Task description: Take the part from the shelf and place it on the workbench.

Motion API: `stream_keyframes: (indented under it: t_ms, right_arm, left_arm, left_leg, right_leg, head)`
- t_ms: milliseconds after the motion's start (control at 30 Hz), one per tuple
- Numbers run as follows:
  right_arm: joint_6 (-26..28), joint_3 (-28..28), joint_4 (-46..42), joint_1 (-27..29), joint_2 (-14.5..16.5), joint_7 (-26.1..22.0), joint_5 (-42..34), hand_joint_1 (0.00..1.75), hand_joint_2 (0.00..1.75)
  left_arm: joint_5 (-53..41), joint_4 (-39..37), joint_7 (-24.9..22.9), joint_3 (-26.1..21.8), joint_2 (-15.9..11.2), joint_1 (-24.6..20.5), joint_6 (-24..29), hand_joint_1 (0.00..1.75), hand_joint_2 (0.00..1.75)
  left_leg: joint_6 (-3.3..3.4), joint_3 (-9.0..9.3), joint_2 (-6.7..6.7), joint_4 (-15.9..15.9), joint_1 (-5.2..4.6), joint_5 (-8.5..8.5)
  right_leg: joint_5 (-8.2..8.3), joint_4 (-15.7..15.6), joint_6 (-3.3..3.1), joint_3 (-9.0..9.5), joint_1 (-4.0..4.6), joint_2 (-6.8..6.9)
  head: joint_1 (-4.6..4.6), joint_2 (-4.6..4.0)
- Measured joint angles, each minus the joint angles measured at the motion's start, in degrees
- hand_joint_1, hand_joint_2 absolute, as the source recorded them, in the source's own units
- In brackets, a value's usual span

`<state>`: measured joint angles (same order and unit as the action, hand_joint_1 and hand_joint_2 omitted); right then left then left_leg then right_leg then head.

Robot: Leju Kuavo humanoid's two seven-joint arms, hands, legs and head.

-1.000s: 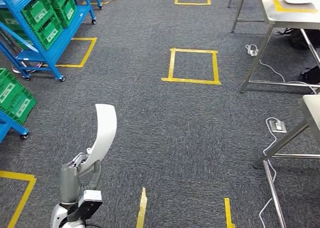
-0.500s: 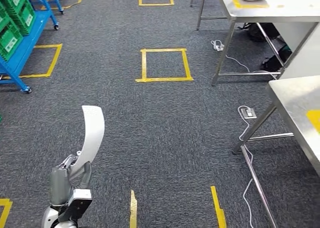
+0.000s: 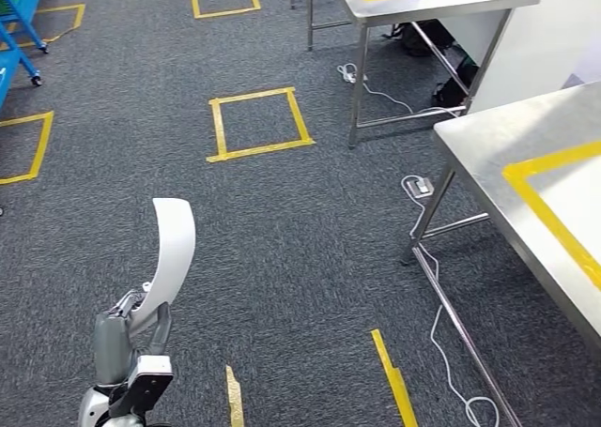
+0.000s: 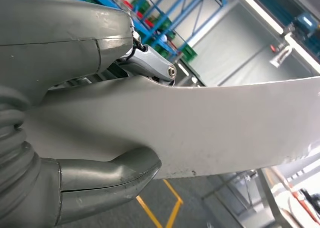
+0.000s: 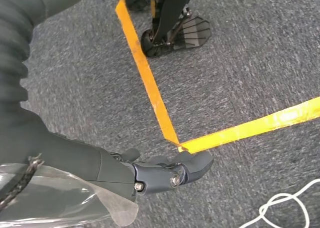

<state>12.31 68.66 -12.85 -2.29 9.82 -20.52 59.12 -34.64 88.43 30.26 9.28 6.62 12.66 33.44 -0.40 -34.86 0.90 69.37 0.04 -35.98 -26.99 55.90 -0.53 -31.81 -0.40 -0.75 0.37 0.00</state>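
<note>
The part [image 3: 170, 249] is a white curved panel standing upright at the lower left of the head view, over the carpet. My left hand [image 3: 124, 338] grips its lower end. In the left wrist view the part [image 4: 226, 133] runs long across the picture, with the thumb [image 4: 113, 178] pressed under it and the fingers [image 4: 151, 67] over it. A steel workbench [image 3: 489, 155] with a yellow tape outline stands at the right, well apart from the part. My right hand [image 5: 166, 173] hangs over the floor with fingers stretched out, holding nothing.
A second steel table [image 3: 425, 0] stands at the back right, with bags beneath. Yellow tape squares [image 3: 258, 122] mark the grey carpet. A power strip [image 3: 420, 186] and white cable [image 3: 446, 352] lie by the workbench legs. A blue shelf cart [image 3: 14, 23] sits far left.
The camera has swung right: the blue shelves slide out at the left and the near workbench fills more of the right. My left hand still holds the part the same way.
</note>
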Motion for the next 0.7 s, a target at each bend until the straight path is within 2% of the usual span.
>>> stream_keyframes:
  t_ms: [33,67,100,133,200,233,267,333,367,400,467,500,533,567,600,633,700]
  right_arm:
    - [0.03,-0.01,0.00,-0.01,0.01,0.00,-0.01,0.00,1.75]
    - [0.05,-0.02,0.00,0.01,0.01,0.00,-0.01,0.00,1.75]
    - [0.06,-0.02,0.00,0.05,0.01,-0.01,-0.02,0.00,1.75]
    - [0.06,-0.03,0.00,0.06,0.01,-0.05,-0.05,0.00,1.75]
    - [-0.03,-0.01,0.00,0.01,0.03,-0.34,-0.51,0.00,1.75]
    - [-0.16,0.02,0.00,-0.02,0.03,-0.56,-0.89,0.00,1.75]
    - [-0.35,0.08,0.00,0.03,0.04,-0.76,-1.31,0.00,1.75]
    - [-0.82,0.22,-0.01,0.44,0.03,-1.01,-1.89,0.00,1.75]
    - [-1.04,0.29,-0.02,0.72,0.02,-1.07,-2.04,0.00,1.75]
    - [-1.24,0.36,-0.04,0.89,0.01,-1.11,-2.14,0.00,1.75]
    - [-1.62,0.49,-0.11,0.87,-0.01,-1.18,-2.16,0.00,1.75]
    - [-1.81,0.54,-0.14,0.79,-0.01,-1.20,-2.11,0.00,1.75]
    - [-1.97,0.56,-0.17,0.77,-0.01,-1.22,-2.06,0.00,1.75]
    - [-2.08,0.59,-0.20,0.83,-0.02,-1.24,-2.00,0.00,1.75]
    - [-2.16,0.62,-0.23,0.95,-0.05,-1.26,-1.95,0.00,1.75]
    - [-2.21,0.66,-0.27,1.07,-0.09,-1.29,-1.92,0.00,1.75]
    - [-2.34,0.72,-0.41,1.13,-0.21,-1.39,-1.86,0.00,1.75]
  left_arm:
    - [0.00,-0.01,0.01,-0.09,-0.03,0.05,0.01,1.75,1.75]
    - [0.01,-0.02,0.02,-0.18,-0.04,0.07,0.01,1.75,1.75]
    - [0.01,-0.02,0.04,-0.28,-0.06,0.05,0.01,1.75,1.75]
    - [0.01,-0.02,0.10,-0.35,-0.08,0.02,0.01,1.75,1.75]
    - [-0.20,-0.04,0.60,-0.40,-0.10,-0.16,-0.34,1.75,1.75]
    - [-0.57,-0.09,0.90,-0.36,-0.07,-0.38,-0.64,1.75,1.75]
    - [-1.11,-0.16,1.11,-0.27,0.05,-0.69,-0.97,1.75,1.75]
    - [-2.49,-0.35,1.04,0.16,0.54,-1.61,-1.44,1.75,1.75]
    - [-3.06,-0.45,0.80,0.52,0.86,-2.17,-1.57,1.75,1.75]
    - [-3.49,-0.55,0.55,0.89,1.15,-2.70,-1.66,1.75,1.75]
    - [-3.89,-0.91,-0.04,1.42,1.47,-3.52,-1.65,1.75,1.75]
    - [-3.92,-1.15,-0.29,1.49,1.51,-3.78,-1.61,1.75,1.75]
    - [-3.91,-1.46,-0.53,1.52,1.50,-4.02,-1.58,1.75,1.75]
    - [-3.87,-1.75,-0.72,1.54,1.49,-4.28,-1.57,1.75,1.75]
    - [-3.82,-2.02,-0.87,1.56,1.49,-4.58,-1.57,1.75,1.75]
    - [-3.76,-2.24,-0.99,1.57,1.50,-4.88,-1.58,1.75,1.75]
    - [-3.64,-2.51,-1.24,1.60,1.51,-5.39,-1.60,1.75,1.75]
  left_leg:
    - [-0.05,-1.44,-0.27,3.06,0.04,-0.89]
    - [-0.04,-2.07,-0.37,4.23,0.06,-0.63]
    - [0.02,-1.62,-0.48,3.03,0.09,0.82]
    - [0.13,-0.25,-0.85,-0.20,0.15,3.11]
    - [0.36,3.02,-3.28,-7.85,0.46,6.75]
    - [0.44,3.97,-4.35,-10.29,0.55,7.49]
    - [0.54,4.26,-5.09,-11.34,0.58,7.50]
    - [1.00,4.08,-4.42,-11.73,0.51,7.56]
    - [1.39,4.07,-3.83,-11.93,0.53,7.74]
    - [1.80,4.07,-3.14,-12.15,0.56,7.93]
    - [2.32,4.00,-1.42,-12.36,0.43,8.11]
    - [2.44,3.91,-0.50,-12.35,0.29,8.10]
    - [2.47,3.85,0.44,-12.34,0.15,8.08]
    - [2.50,3.82,1.29,-12.33,0.04,8.06]
    - [2.52,3.82,2.06,-12.32,-0.03,8.04]
    - [2.50,3.86,2.72,-12.32,-0.08,8.01]
    - [2.30,4.04,3.88,-12.30,-0.29,7.87]
  right_leg:
    - [0.02,0.06,-0.04,-0.05,0.02,-0.73]
    - [0.03,0.14,-0.04,-0.07,0.04,-1.46]
    - [0.03,0.25,-0.03,-0.06,0.04,-2.22]
    - [0.02,0.38,0.01,-0.02,0.03,-2.99]
    - [0.00,0.74,0.32,-0.21,0.06,-4.48]
    - [0.07,0.91,0.64,-0.55,0.04,-5.11]
    - [0.20,1.03,1.02,-0.98,-0.01,-5.65]
    - [0.48,1.06,1.82,-1.76,-0.26,-6.53]
    - [0.23,1.42,2.11,-2.18,-0.27,-6.03]
    - [-0.56,2.62,2.32,-2.97,-0.22,-4.90]
    - [-3.81,8.64,2.57,-6.09,-0.07,-1.57]
    - [-5.62,12.70,2.69,-8.06,-0.10,-0.50]
    - [-6.84,16.07,2.78,-9.63,-0.15,0.09]
    - [-7.09,17.67,2.83,-10.27,-0.18,0.37]
    - [-6.28,16.93,2.79,-9.69,-0.19,0.60]
    - [-4.61,13.82,2.67,-7.82,-0.16,0.99]
    - [-1.66,5.23,2.17,-2.79,0.20,3.28]
  head:
    - [-0.01,0.00]
    - [-0.01,0.00]
    - [-0.02,0.00]
    - [-0.02,0.00]
    - [0.01,0.00]
    - [0.01,0.00]
    - [0.03,0.00]
    - [0.04,0.00]
    - [0.08,0.00]
    - [0.24,0.00]
    - [0.60,0.00]
    - [0.76,0.00]
    - [0.78,0.00]
    - [0.77,0.00]
    - [0.79,0.00]
    - [0.79,0.00]
    - [0.78,0.00]
